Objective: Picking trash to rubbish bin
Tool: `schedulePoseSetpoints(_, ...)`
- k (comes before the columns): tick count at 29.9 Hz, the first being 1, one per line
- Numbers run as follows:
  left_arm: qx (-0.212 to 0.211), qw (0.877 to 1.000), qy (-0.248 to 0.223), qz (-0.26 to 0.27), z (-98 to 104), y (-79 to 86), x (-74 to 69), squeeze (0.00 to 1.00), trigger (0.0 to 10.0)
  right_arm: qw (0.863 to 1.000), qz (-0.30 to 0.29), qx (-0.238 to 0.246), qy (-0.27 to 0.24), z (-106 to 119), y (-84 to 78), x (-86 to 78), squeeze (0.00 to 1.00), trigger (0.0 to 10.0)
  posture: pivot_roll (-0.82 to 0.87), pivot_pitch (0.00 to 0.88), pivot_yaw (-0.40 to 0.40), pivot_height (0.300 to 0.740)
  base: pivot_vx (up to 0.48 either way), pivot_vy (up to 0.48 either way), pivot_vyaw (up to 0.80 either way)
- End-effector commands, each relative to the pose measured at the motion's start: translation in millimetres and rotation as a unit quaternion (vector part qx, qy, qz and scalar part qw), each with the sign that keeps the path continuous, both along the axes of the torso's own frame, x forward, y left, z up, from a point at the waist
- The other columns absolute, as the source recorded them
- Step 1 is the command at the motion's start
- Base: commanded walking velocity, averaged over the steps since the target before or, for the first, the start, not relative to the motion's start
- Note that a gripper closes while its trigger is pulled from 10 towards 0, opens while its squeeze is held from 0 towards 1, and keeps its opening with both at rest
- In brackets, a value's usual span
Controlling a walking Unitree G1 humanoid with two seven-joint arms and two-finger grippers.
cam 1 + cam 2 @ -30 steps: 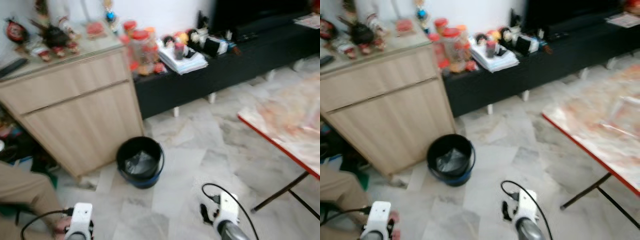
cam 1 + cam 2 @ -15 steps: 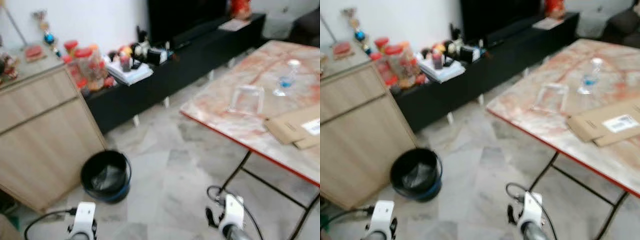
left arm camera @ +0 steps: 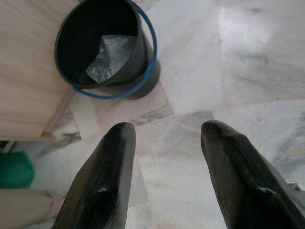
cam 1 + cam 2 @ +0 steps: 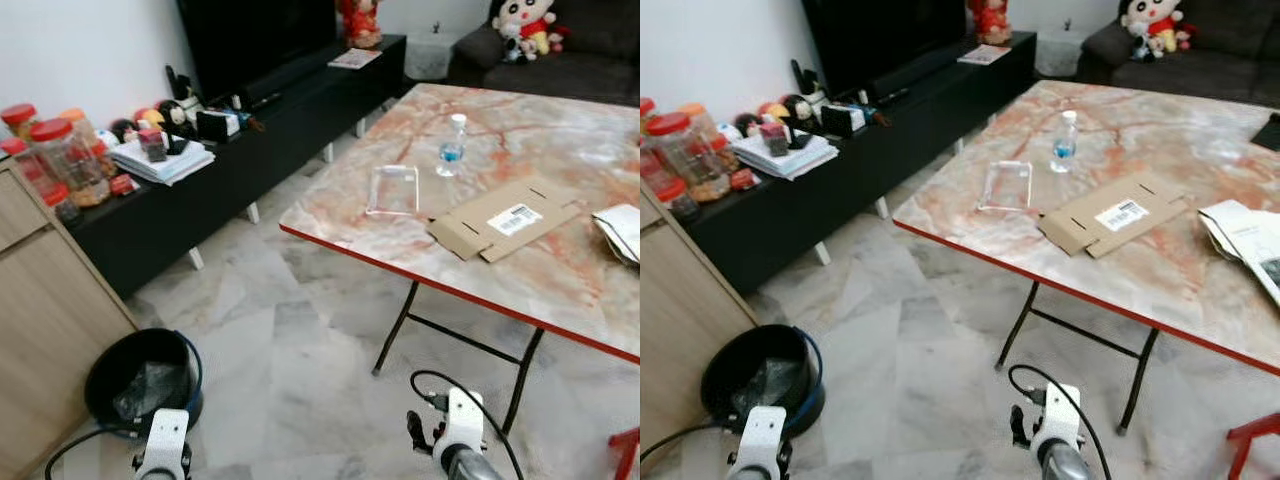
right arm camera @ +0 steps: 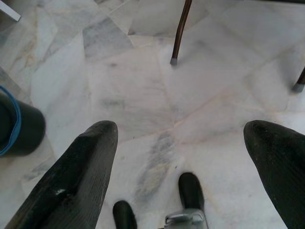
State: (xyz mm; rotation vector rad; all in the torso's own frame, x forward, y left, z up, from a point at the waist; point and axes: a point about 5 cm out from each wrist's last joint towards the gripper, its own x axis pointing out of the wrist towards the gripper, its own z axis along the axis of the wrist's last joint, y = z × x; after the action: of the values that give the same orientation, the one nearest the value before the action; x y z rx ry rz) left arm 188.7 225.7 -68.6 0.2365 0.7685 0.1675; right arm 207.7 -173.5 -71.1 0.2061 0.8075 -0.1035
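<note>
A black rubbish bin [image 4: 140, 385] with a blue handle stands on the floor beside a wooden cabinet; a crumpled clear wrap [image 3: 107, 52] lies inside it. On the marble table [image 4: 560, 290] lie a clear plastic tray [image 4: 393, 189], a small water bottle [image 4: 452, 145], a flattened cardboard box [image 4: 503, 217] and folded paper [image 4: 622, 228]. My left gripper [image 3: 167, 126] hangs low and open over the floor, just short of the bin. Over bare tiles my right gripper [image 5: 183, 126] is wide open with nothing in it.
A low black TV bench [image 4: 250, 130] with jars, books and small items runs along the wall. The wooden cabinet [image 4: 40, 300] is at the left. Thin table legs [image 5: 180, 33] stand ahead of my right arm. A person's trouser leg [image 3: 24, 210] is near the cabinet. A sofa [image 4: 540, 50] is beyond the table.
The camera has swung to the right: the cabinet and bin slid left and the marble table with its items came fully into view. Both arms still hang low.
</note>
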Motion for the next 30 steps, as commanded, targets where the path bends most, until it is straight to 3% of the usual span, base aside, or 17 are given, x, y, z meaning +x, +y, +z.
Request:
schedulePoseSetpoints(1, 0.011, 1.0, 0.007, -0.004, -0.6, 4.0, -2.7, 0.0, 10.0, 1.0, 0.01, 0.0, -0.004, 1.7, 3.0, 3.6, 0.0, 10.0, 0.1, 0.0, 0.091, 0.74, 0.0, 0.0, -0.74)
schedulePoseSetpoints(20, 0.006, 1.0, 0.009, -0.004, -0.3, 4.2, -1.2, 0.0, 10.0, 0.999, 0.033, -0.001, -0.025, 9.3, 7.3, 16.3, 0.0, 10.0, 0.09, 0.0, 0.087, 0.74, 0.0, -0.17, -0.75)
schedulePoseSetpoints(30, 0.011, 0.999, -0.03, -0.024, 8.6, 1.5, 12.0, 0.0, 10.0, 0.995, 0.08, 0.0, -0.065, 20.0, 18.8, 31.2, 0.0, 10.0, 0.1, 0.0, 0.089, 0.74, 0.0, 0.0, 0.0)
